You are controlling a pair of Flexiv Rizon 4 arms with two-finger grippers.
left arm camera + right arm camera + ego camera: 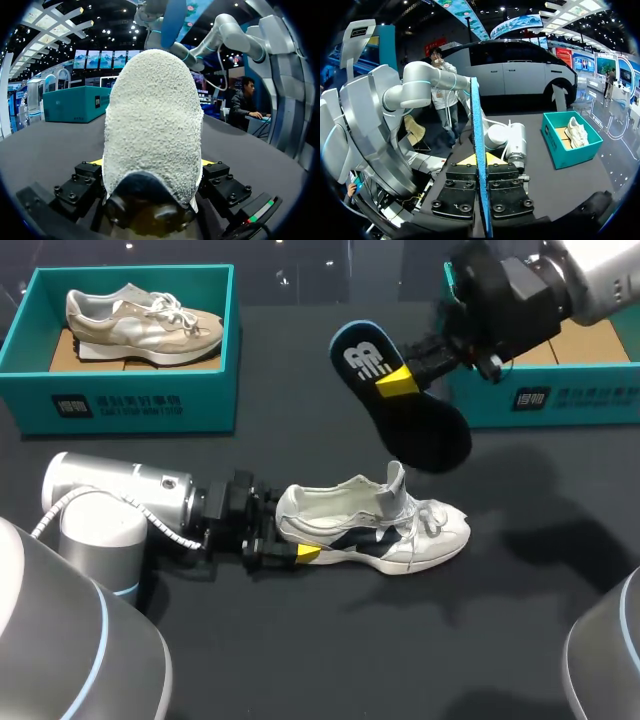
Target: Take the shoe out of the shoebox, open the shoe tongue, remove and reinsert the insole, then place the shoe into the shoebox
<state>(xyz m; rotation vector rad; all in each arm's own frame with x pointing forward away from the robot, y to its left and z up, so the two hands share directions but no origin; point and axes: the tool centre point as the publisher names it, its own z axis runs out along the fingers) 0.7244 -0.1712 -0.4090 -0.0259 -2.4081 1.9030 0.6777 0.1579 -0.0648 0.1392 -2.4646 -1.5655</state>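
The dark insole (pixel 430 435) is out of the shoe, pinched between the closed fingers of the right gripper (pixel 398 382) and held in the air. The white shoe (pixel 375 525) stands on the table below it, tongue raised, its heel clamped by the left gripper (pixel 305 553). Removal looks done and reinsertion is next, which calls for tipping the insole's toe end into the shoe's opening and sliding it forward while the left holds steady.
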